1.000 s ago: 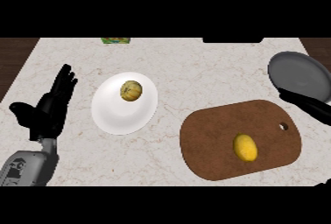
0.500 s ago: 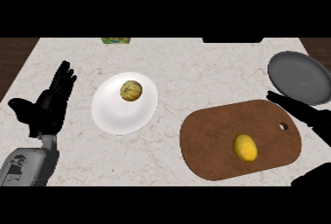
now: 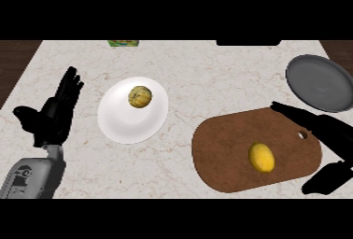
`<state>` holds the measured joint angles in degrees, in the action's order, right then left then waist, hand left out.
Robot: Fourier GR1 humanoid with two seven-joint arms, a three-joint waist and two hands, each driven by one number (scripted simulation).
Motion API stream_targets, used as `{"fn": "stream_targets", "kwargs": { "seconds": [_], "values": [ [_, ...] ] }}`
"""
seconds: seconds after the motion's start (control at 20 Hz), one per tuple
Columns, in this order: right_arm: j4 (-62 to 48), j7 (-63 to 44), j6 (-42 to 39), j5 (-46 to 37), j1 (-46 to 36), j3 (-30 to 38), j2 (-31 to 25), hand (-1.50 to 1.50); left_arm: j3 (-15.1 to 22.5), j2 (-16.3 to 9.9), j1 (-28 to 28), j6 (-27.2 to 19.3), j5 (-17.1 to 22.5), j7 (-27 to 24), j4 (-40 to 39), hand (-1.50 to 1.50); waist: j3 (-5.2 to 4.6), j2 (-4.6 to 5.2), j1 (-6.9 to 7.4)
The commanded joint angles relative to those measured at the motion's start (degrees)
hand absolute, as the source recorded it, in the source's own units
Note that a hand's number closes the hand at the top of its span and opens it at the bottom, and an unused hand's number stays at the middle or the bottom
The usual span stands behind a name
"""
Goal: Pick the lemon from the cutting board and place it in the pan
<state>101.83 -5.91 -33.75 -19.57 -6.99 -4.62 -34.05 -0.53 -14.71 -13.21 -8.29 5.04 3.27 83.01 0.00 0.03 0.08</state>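
Observation:
A yellow lemon (image 3: 261, 157) lies on the brown cutting board (image 3: 228, 154) at the lower right of the counter. The dark grey pan (image 3: 321, 83) sits at the right edge, beyond the board. My right hand (image 3: 329, 133) reaches in over the board's right side, fingers straight and pointing up-left, thumb lower at the edge; it is open and stands a little right of the lemon, not touching it. My left hand (image 3: 52, 119) rests open at the left, fingers up.
A white plate (image 3: 127, 121) left of the board carries a brownish-yellow round fruit (image 3: 140, 97). A small green and yellow item (image 3: 123, 43) sits at the counter's far edge. The marble counter top runs between plate and pan.
My right hand has moved left from the right edge over the board's right side, closer to the lemon. The left hand, lemon and pan have not moved.

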Motion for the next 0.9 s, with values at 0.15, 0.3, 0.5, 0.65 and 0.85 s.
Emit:
{"fn": "stream_targets", "kwargs": {
  "seconds": [0.15,0.3,0.5,0.65,0.85],
  "values": [
    [2.62,1.13,-1.43,-6.76,2.24,-2.67,3.67,-1.50,-3.49,-0.51,-0.32,3.64,-0.09,-4.36,-5.44,0.00,-0.02,-0.02,-0.27],
    [1.61,-2.25,-3.07,-9.02,-0.81,-3.84,6.27,-1.50,-1.38,0.79,1.21,0.74,-1.80,3.64,5.16,0.00,0.00,-0.09,0.02],
    [-2.06,0.26,-3.29,-14.12,-1.67,-4.38,5.29,-1.50,-2.86,0.71,-0.08,2.95,-1.20,1.16,0.92,0.00,0.00,-0.03,0.03],
    [-1.83,-2.10,-1.93,-19.74,-1.23,-8.66,5.59,-1.50,-3.84,-0.17,-2.06,2.72,-1.30,2.10,-0.21,0.00,-0.01,-0.04,-0.02],
    [-2.32,-1.12,-4.51,-21.33,-1.03,-6.53,4.72,-1.50,-3.27,1.54,1.35,3.16,-2.61,-1.39,-0.16,0.00,-0.01,-0.06,-0.07]
  ]
}}
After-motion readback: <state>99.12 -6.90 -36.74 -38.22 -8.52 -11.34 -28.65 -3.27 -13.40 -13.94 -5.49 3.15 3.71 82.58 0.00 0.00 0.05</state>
